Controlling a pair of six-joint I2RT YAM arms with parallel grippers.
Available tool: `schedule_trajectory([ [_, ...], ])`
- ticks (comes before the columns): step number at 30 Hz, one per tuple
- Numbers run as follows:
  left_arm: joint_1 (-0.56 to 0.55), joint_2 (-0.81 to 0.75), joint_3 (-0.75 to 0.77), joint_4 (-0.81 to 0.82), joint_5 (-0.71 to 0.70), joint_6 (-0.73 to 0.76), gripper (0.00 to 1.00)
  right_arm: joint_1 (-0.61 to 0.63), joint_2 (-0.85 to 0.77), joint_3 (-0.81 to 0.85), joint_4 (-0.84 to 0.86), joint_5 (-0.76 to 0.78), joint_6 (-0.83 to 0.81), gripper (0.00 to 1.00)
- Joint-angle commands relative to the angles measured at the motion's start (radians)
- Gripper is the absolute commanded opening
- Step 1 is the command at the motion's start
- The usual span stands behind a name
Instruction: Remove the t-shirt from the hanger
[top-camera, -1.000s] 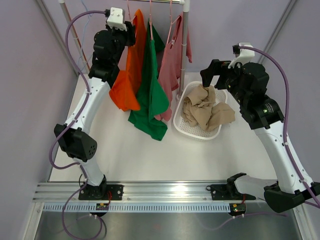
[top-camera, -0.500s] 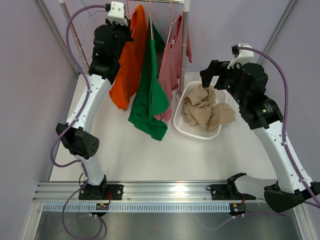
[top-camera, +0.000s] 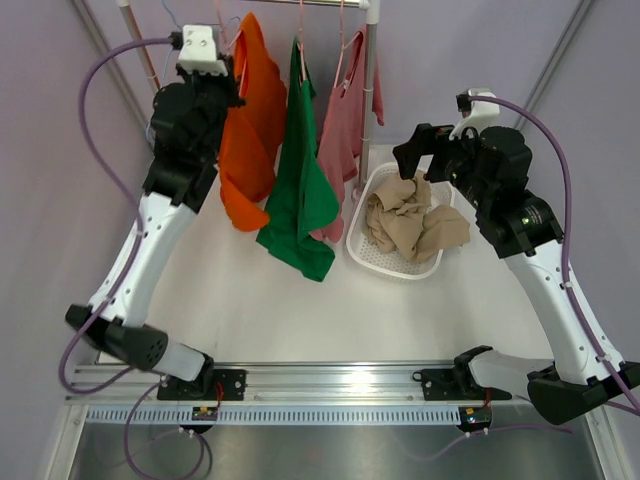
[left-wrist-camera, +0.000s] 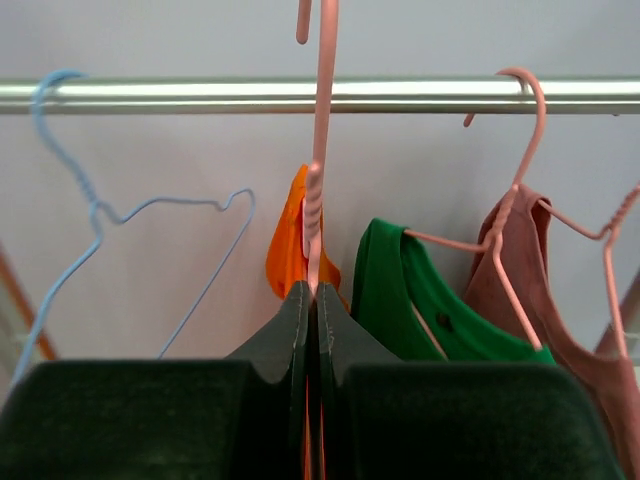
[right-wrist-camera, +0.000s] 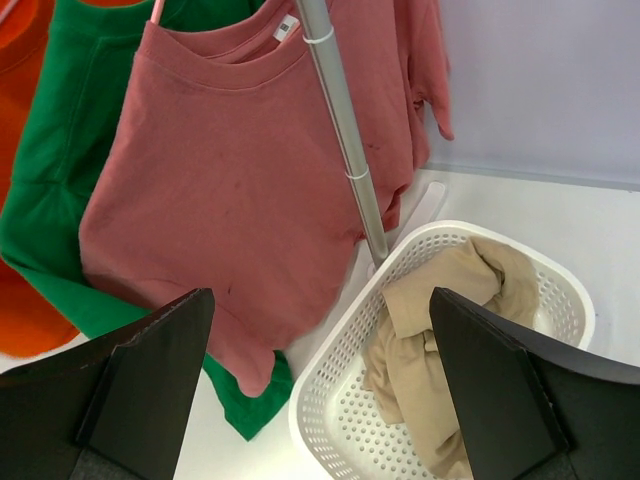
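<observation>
One pink hanger (left-wrist-camera: 318, 190), carrying orange t-shirt (top-camera: 250, 120), clamped in left tool (left-wrist-camera: 312, 300).

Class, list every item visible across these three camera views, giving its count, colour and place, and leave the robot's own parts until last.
Rail: one, silver, across the top.
Wire hanger: one, pale blue, empty, on the rail's left.
Pink hanger: one, carrying the orange t-shirt.
Other hangers: two, pink, hooked on the rail.
Orange t-shirt: one, leftmost.
Green t-shirt: one, middle.
Pink t-shirt: one, dusty pink, rightmost.
Basket: one, white, on the table.
Cloth: beige, crumpled in the basket.
Table: one, white.
Left arm: jaws shut on the pink hanger.
Right arm: jaws open, near the basket.
</observation>
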Motion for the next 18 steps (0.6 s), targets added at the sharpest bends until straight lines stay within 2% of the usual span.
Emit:
schedule_trajectory([
  [1, -0.028, -0.209, -0.106, 0.114, -0.119, -0.041, 0.00, 0.008, -0.009, 0.013, 0.021, -0.015, -0.002, 0.99],
  [3, -0.026, -0.321, -0.225, 0.137, -0.132, -0.070, 0.00, 0.045, -0.032, 0.005, 0.021, 0.019, -0.034, 0.99],
  [5, -0.033, -0.384, -0.268, 0.134, -0.153, -0.122, 0.00, 0.079, -0.046, 0.005, 0.012, 0.044, -0.064, 0.99],
  [8, -0.039, -0.421, -0.336, 0.097, -0.193, -0.164, 0.00, 0.169, -0.056, 0.002, -0.008, 0.062, -0.095, 0.99],
  [9, -0.042, -0.445, -0.365, 0.099, -0.211, -0.167, 0.00, 0.248, -0.058, -0.010, -0.013, 0.083, -0.104, 0.99],
  [10, -0.048, -0.452, -0.426, 0.102, -0.227, -0.175, 0.00, 0.284, -0.063, -0.019, -0.013, 0.123, -0.110, 0.99],
  [13, -0.063, -0.456, -0.521, 0.091, -0.291, -0.204, 0.00, 0.393, -0.073, -0.074, 0.021, 0.091, -0.101, 1.00],
  [16, -0.103, -0.456, -0.590, 0.091, -0.365, -0.242, 0.00, 0.474, -0.082, -0.145, 0.094, 0.058, -0.089, 0.99],
  [18, -0.158, -0.438, -0.597, 0.091, -0.469, -0.239, 0.00, 0.510, -0.079, -0.183, 0.143, 0.025, -0.097, 0.99],
])
